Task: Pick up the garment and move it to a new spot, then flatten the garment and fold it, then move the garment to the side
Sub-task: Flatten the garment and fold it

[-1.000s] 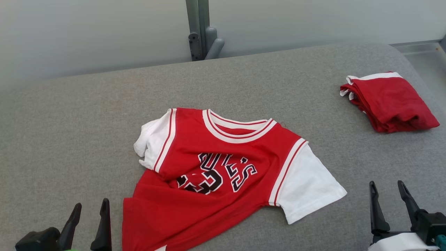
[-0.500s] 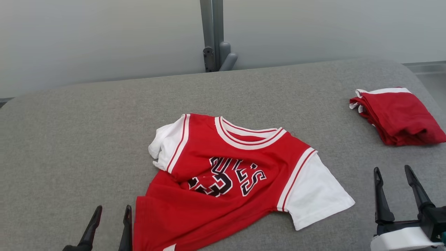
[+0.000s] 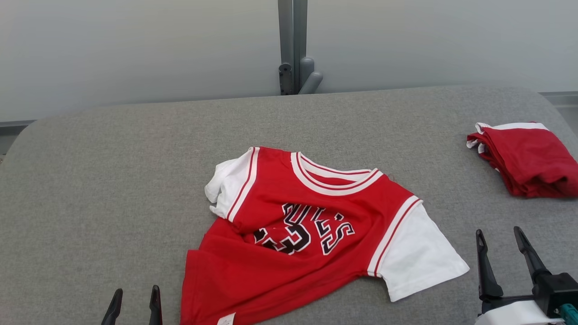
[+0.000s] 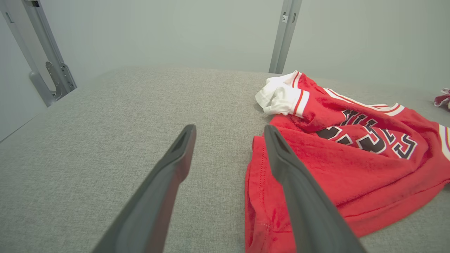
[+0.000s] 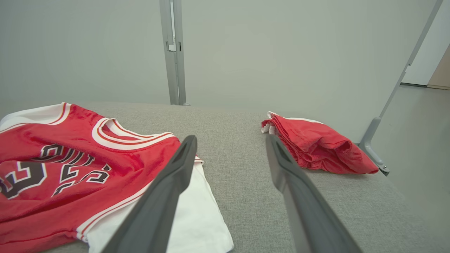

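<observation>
The garment is a red jersey with white sleeves, white striped trim and black lettering. It lies wrinkled, front up, in the middle of the grey padded table. Its left sleeve is bunched and its hem reaches the near edge. My left gripper stands open at the bottom left, just left of the hem, holding nothing. In the left wrist view the garment lies right of the open left gripper. My right gripper is open to the right of the white right sleeve. The right wrist view has the garment at its left.
A folded red garment with white trim lies at the table's far right edge, also folded red garment in the right wrist view. A grey post with a bracket stands behind the table against a pale wall. Bare grey surface spreads left of the jersey.
The whole head view has shifted right and down, so the camera moved. The jersey lies as before. Both grippers stay open; the left one shows lower in the picture.
</observation>
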